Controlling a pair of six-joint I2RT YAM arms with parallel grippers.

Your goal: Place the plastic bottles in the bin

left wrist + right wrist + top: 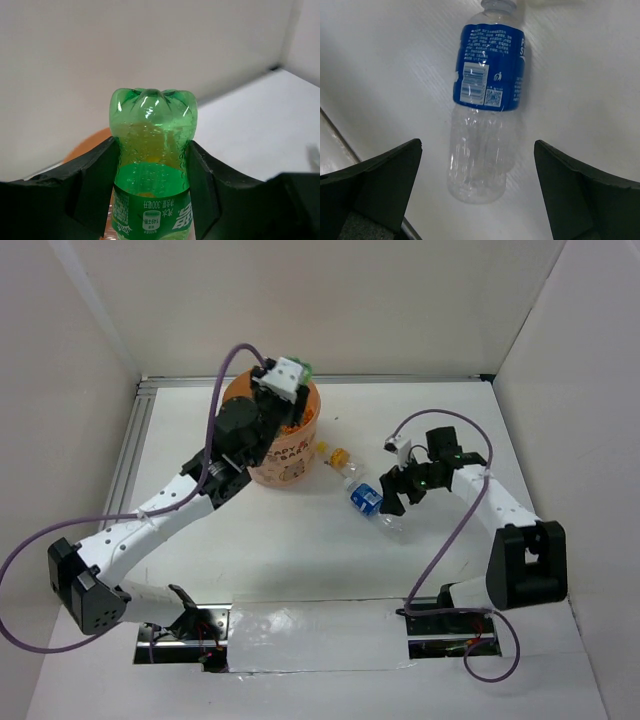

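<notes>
The orange bin [288, 462] stands at the back middle of the table. My left gripper [281, 390] is over its rim, shut on a green bottle [304, 368] held base up. In the left wrist view the green bottle [152, 165] is clamped between both fingers [95, 180], and the bin's orange rim [90, 144] shows behind it. A clear bottle with a blue label [368, 502] lies on the table right of the bin. My right gripper [398, 492] hovers open at its base end. The right wrist view shows this bottle [487, 95] lying between the spread fingers [385, 185], untouched.
A small bottle with an orange cap [341, 457] lies on the table just right of the bin. White walls enclose the table on the left, back and right. A metal rail [135, 440] runs along the left edge.
</notes>
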